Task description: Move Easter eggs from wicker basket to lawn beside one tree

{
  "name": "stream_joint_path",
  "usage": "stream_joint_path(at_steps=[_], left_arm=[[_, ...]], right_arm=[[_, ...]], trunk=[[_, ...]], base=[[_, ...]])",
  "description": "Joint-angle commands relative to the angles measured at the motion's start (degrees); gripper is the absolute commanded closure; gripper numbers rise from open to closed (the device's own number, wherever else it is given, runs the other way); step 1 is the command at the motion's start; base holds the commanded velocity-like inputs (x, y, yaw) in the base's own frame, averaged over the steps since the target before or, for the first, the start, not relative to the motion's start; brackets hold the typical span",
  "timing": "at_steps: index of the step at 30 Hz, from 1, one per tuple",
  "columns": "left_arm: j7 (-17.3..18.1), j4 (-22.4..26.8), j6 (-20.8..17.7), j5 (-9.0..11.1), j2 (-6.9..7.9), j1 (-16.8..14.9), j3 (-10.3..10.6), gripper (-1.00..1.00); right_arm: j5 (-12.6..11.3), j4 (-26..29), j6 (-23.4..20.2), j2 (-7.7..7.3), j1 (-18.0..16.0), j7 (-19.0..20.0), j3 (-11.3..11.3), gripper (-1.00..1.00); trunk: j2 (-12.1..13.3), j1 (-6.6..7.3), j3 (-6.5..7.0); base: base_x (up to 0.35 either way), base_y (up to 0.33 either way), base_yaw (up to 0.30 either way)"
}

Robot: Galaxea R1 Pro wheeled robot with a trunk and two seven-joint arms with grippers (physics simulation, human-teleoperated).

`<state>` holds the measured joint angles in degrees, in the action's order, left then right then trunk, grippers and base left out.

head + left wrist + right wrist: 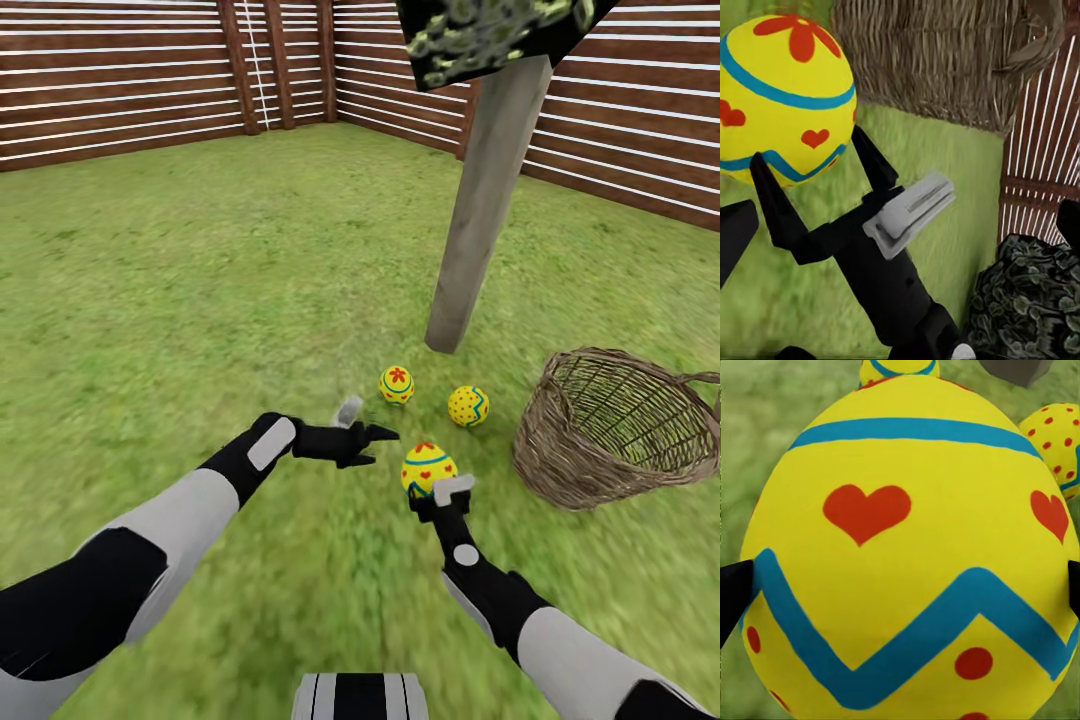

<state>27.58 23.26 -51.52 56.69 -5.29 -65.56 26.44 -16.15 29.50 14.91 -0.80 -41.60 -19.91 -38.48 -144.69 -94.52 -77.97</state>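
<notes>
Two Easter eggs (397,384) (468,406) lie on the lawn (200,300) close to the foot of the tree (478,210). A third egg (428,468), yellow with blue bands and red hearts, sits low over the grass with my right gripper (438,492) shut on it. It is large in the right wrist view (907,555), with the fingertips (731,592) at its sides. My left gripper (374,446) stands open and empty just left of that egg (787,97). The wicker basket (610,430) stands upright to the right, and no egg shows in it.
A brown slat fence (120,90) rings the garden at the back and right. A dark leaf clump (490,35) hangs over the trunk. Open grass stretches to the left and behind the tree. The basket's weave (937,60) is close behind the held egg.
</notes>
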Motion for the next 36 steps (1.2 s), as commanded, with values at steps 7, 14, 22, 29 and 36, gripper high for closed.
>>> stream_joint_path(at_steps=[7,14,22,29,36], left_arm=[[4.2,-4.2,5.2,-0.9,-0.21,2.3,4.9,-1.0],[13.0,-18.6,19.6,-3.0,-1.63,2.8,9.7,-1.0],[16.8,-22.1,29.8,-5.0,-2.2,6.4,9.7,-1.0],[17.3,-22.1,30.9,-6.4,-2.18,6.7,9.7,-1.0],[24.9,-22.1,31.0,-6.8,-1.68,7.7,9.8,-1.0]], right_arm=[[-1.5,0.1,2.1,1.71,-0.1,-5.0,7.4,1.0],[-0.7,1.0,4.3,3.18,-0.1,-5.5,13.7,1.0],[5.8,0.7,4.4,5.1,-0.1,-5.8,12.3,1.0],[5.9,-1.2,4.4,5.35,-0.1,-5.8,12.3,1.0],[6.0,-1.3,4.4,5.35,-0.1,-5.8,12.3,1.0]], trunk=[[0.0,0.01,-0.04],[0.0,0.01,-0.04],[0.0,0.01,-0.04],[0.0,0.01,-0.04],[0.0,0.01,-0.04]], base=[[0.0,0.0,0.0],[0.0,0.0,0.0],[0.0,0.0,0.0],[0.001,0.0,0.0],[0.242,0.023,0.0]])
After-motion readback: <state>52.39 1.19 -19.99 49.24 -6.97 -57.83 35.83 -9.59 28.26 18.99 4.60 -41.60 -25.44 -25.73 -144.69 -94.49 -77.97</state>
